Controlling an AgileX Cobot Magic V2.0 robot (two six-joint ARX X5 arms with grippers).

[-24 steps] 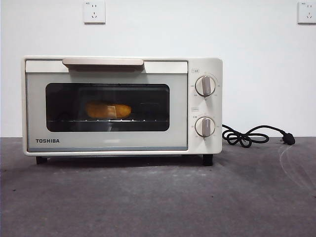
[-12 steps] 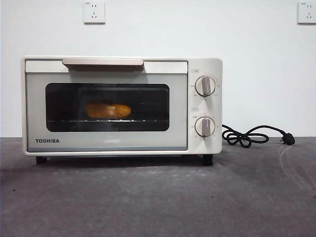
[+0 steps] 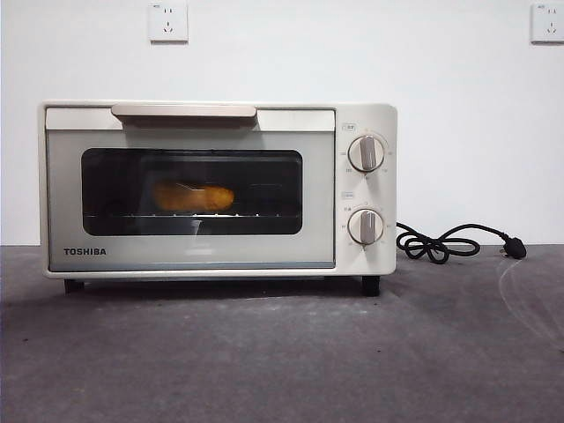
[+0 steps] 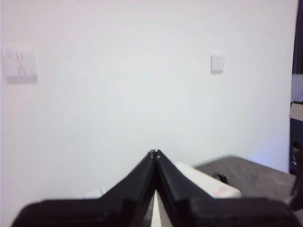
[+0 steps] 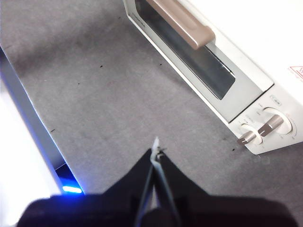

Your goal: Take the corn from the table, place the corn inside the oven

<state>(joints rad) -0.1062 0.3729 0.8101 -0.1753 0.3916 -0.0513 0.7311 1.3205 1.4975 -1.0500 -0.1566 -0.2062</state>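
The cream-white oven [image 3: 217,189] stands on the dark grey table [image 3: 282,352] with its door closed. Through the dark glass window I see the corn [image 3: 194,196] lying on the rack inside. In the right wrist view the oven [image 5: 222,56] is seen from above, with its handle [image 5: 182,23] and two knobs. My right gripper [image 5: 156,152] hangs shut and empty above the table in front of the oven. My left gripper [image 4: 155,152] is shut, raised high and facing the white wall, with the oven's top [image 4: 203,182] just past its jaws.
The oven's black cord and plug [image 3: 458,242] lie coiled on the table to its right. White wall sockets [image 3: 168,21] sit above on the wall. In the right wrist view the table's edge [image 5: 33,123] runs along a blue-lit strip.
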